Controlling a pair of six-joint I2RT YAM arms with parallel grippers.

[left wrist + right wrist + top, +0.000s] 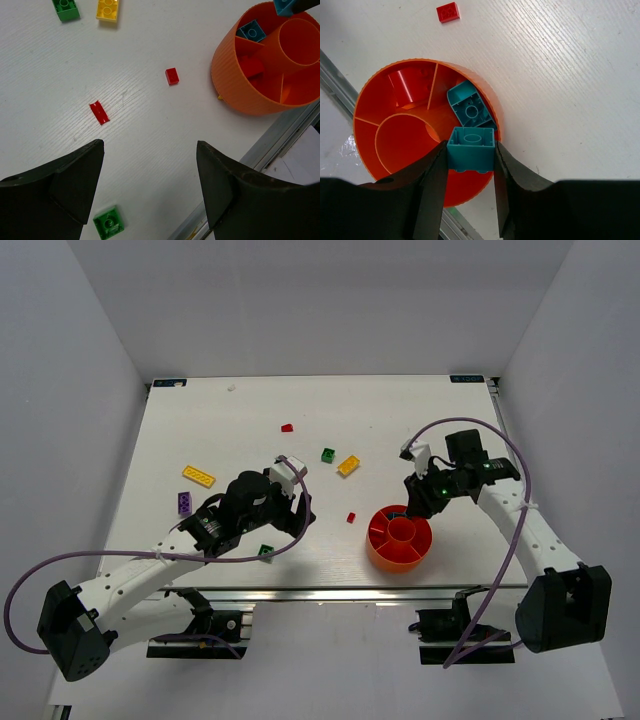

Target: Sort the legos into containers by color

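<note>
In the right wrist view, my right gripper [470, 146] is shut on a cyan lego [471, 155], upside down, held above the rim of the round orange tray [465, 189]. Below it, a second cyan lego [470, 106] lies in a wedge compartment, and a red one [406, 86] lies in the neighbouring wedge. From above, the right gripper [416, 502] hangs over the tray's [385, 558] far edge. My left gripper [150, 149] is open over bare table, with a green lego [108, 222] by its left finger. A red brick [172, 76] and a red plate [99, 112] lie ahead of it.
Loose legos on the table: a yellow plate [198, 476], a purple piece [185, 503], a small red one [287, 427], a green brick [327, 454] and a yellow brick [348, 465]. The tray stands close to the table's near metal edge [280, 135].
</note>
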